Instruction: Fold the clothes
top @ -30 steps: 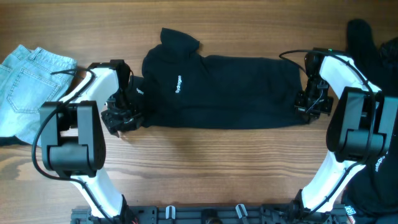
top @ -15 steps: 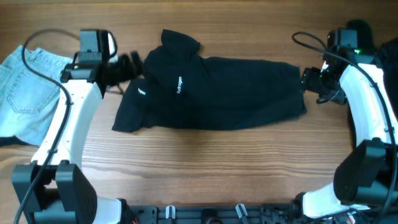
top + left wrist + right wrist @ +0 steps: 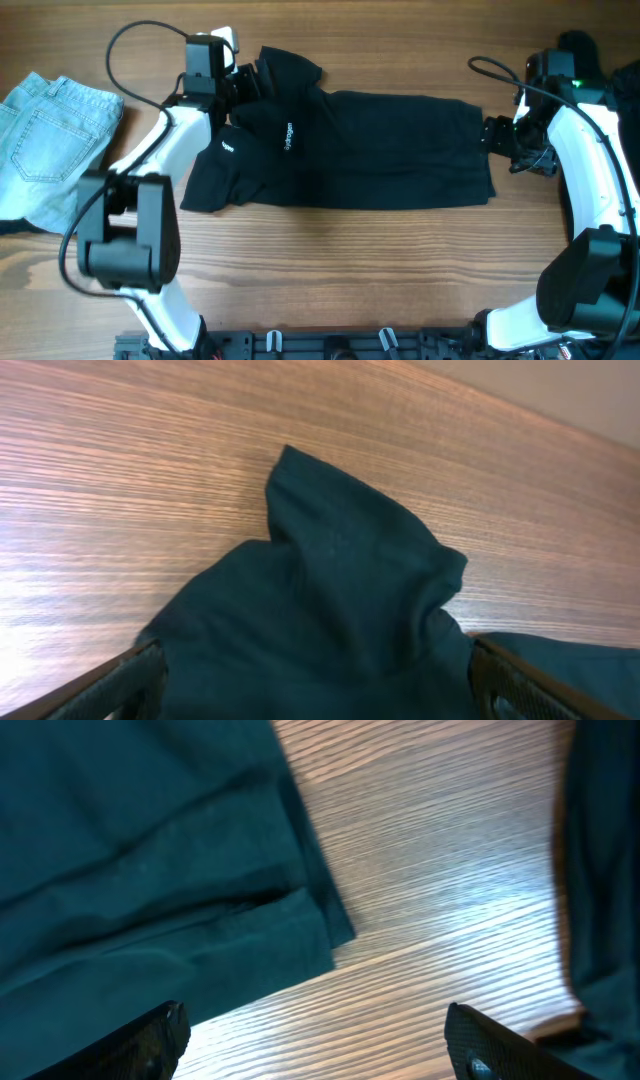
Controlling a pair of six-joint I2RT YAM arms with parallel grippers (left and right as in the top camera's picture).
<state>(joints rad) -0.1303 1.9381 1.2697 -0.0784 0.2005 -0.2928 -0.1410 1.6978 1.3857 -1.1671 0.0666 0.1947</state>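
Across the middle of the table point(image 3: 330, 270) lay the black top point(image 3: 370, 150), stretched lengthwise, its neck end bunched at the far left and one sleeve point(image 3: 205, 185) splayed toward the near left. Our left gripper point(image 3: 242, 85) stood over that bunched end with its jaws spread wide. Cloth lay between them, but nothing was pinched. Our right gripper point(image 3: 497, 134) was just beside the hem corner, also spread and empty, with bare wood beneath it.

We judged two risks. If the left jaws closed there, they might catch only the top layer of the bunch, and a lift would then drag the whole top askew rather than fold it. If the right jaws closed where they were, they would miss the hem altogether, so one end would move alone and wrinkle. A second black garment point(image 3: 612, 70) near the right arm could also snag, while the jeans point(image 3: 50, 140) lay well apart.
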